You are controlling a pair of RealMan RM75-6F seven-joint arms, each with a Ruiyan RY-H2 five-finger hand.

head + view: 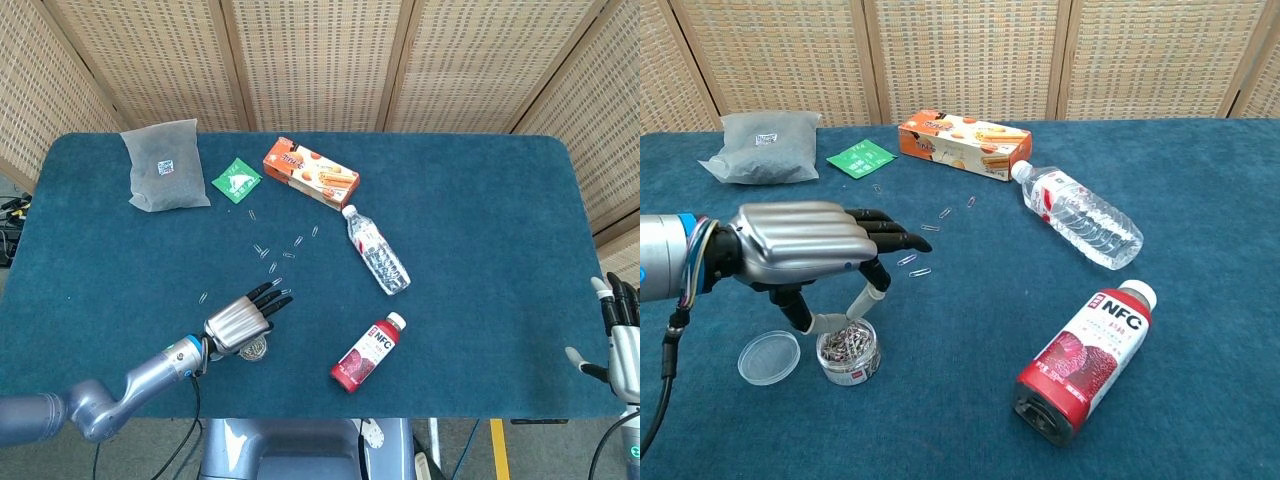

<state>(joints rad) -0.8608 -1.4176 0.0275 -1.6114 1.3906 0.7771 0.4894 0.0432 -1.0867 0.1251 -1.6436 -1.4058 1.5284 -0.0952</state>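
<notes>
Jar (848, 350) of paper clips stands lidless at the lower left of the chest view, on the blue counter (1200, 200), with its clear lid (769, 357) lying flat just to its left. Directly above the jar hovers the left robot hand (805, 250), palm down, its dark fingers (885, 237) stretched out toward the right and spread; a lower finger and the thumb reach down to the jar's rim, and whether anything is pinched there cannot be told. In the head view the same robot hand (245, 318) covers part of the jar (254, 349) in the lower left. Loose clips (920, 271) lie scattered just beyond the fingertips toward the centre. Along the top, from left: a grey bag (760, 147), a green packet (864, 158) and an orange box (965, 144). Right of centre a water bottle (1080, 216) lies on its side, and a red juice bottle (1085, 347) lies below it. At the far lower right edge of the head view the right robot hand (622, 340) is upright, off the counter, fingers apart, holding nothing
</notes>
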